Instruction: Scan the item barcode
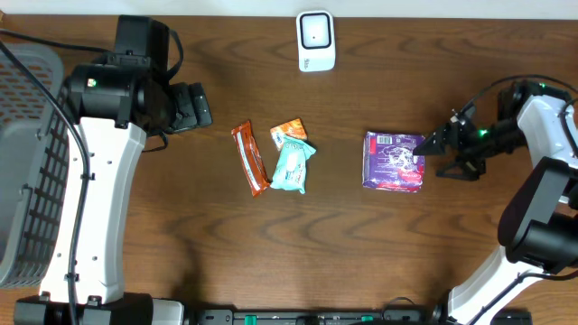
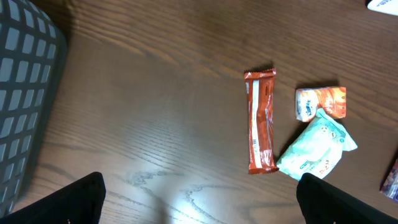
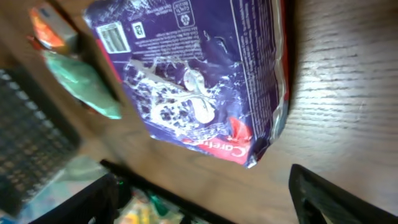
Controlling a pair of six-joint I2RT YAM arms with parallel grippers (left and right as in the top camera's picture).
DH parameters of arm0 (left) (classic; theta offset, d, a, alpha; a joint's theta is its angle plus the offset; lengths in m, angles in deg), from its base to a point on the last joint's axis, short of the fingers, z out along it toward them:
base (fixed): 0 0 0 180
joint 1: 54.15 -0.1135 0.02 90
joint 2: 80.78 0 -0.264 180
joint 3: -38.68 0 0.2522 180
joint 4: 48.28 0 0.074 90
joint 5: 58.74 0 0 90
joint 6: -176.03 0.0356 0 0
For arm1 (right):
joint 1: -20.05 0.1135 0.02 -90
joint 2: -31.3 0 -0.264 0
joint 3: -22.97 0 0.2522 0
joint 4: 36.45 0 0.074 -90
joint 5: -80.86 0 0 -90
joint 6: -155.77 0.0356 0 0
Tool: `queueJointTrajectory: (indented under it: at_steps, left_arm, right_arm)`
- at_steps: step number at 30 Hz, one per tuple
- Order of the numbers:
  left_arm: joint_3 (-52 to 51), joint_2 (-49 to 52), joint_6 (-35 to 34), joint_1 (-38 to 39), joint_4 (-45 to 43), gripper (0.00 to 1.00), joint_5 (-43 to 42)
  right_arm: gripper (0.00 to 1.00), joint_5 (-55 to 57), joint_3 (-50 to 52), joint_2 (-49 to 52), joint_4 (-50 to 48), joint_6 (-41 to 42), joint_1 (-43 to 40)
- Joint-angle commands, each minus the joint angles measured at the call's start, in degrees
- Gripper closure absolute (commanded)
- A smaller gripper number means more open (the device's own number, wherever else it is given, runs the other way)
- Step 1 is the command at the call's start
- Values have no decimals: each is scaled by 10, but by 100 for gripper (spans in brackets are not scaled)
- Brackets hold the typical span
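A purple packet of Carefree liners lies flat on the wooden table at centre right, its barcode (image 1: 390, 140) facing up. In the right wrist view the same purple packet (image 3: 199, 74) shows its barcode (image 3: 112, 37) at the top left. My right gripper (image 1: 441, 150) hovers just right of the packet, open (image 3: 205, 199), with nothing between its fingers. The white scanner (image 1: 316, 41) stands at the far middle edge. My left gripper (image 1: 194, 106) hangs open (image 2: 199, 199) over bare wood at the left, away from all items.
An orange bar (image 1: 250, 158), a small orange packet (image 1: 289, 132) and a mint-green pack (image 1: 293, 165) lie together at the table's centre. The left wrist view shows the bar (image 2: 261, 121) and the mint-green pack (image 2: 317, 146) too. A grey basket (image 1: 27, 162) fills the left edge.
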Motion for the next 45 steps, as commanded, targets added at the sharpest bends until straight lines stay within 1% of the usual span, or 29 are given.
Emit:
queueJointTrajectory:
  at_steps: [1,5,7,9,13,15,16,18,20,21,23,24,25,26,27,28,30,31,34,37,41,45]
  left_arm:
    - [-1,4,-5,-2,2,2,1]
    - [-1,4,-5,-2,2,2,0]
    - [-1,4,-5,-2,2,2,0]
    - [-1,4,-5,-2,2,2,0]
    - [-1,4,-5,-2,2,2,0]
    - [-1,4,-5,-2,2,2,1]
    - [-1,4,-5,-2,2,2,0]
    - [-1,4,-5,-2,2,2,0]
    - [-1,4,-5,-2,2,2,0]
    - [-1,4,-5,-2,2,2,0]
    - [-1,4,-5,-2,2,2,0]
    - [-1,4,-5,-2,2,2,1]
    - [-1,4,-5,-2,2,2,0]
    - [-1,4,-5,-2,2,2,0]
    - [-1,4,-5,-2,2,2,0]
    - [-1,4,-5,-2,2,2,0]
    - [-1,4,-5,-2,2,2,1]
    - [-1,4,-5,-2,2,2,0]
    - [-1,4,-5,-2,2,2,0]
    - [-1,4,-5,-2,2,2,1]
    - [-1,4,-5,-2,2,2,0]
    - [-1,4,-5,-2,2,2,0]
  right_arm:
    - [15,48,-7,-1,-6,-5,26]
    - [12,100,-7,-1,-22,29,44]
    - [4,140,-7,-1,-34,50,49]
    - [1,143,-7,-1,-43,50,50]
    - [3,143,-3,-1,-58,50,49]
    - [7,138,3,-1,-76,50,49]
    - [11,128,8,-1,-85,46,49]
    - [14,83,19,-1,-99,10,49]
    - [14,35,33,-1,-106,-34,49]
    - [14,21,44,-1,-114,-43,49]
    - [14,20,76,-1,-149,-36,50]
    - [14,20,110,-1,-189,-19,50]
    - [17,20,132,-1,-219,-3,50]
    - [23,20,155,-1,-250,11,50]
    - [32,18,173,-1,-276,23,50]
    - [49,14,188,-1,-295,31,50]
    - [86,0,205,-1,-313,35,50]
    - [99,0,203,-1,-312,40,50]
    - [99,6,175,-5,-278,51,49]
    - [99,51,116,-17,-212,60,54]
    - [99,221,16,-46,-123,157,76]
    - [99,459,-63,-72,-47,297,120]
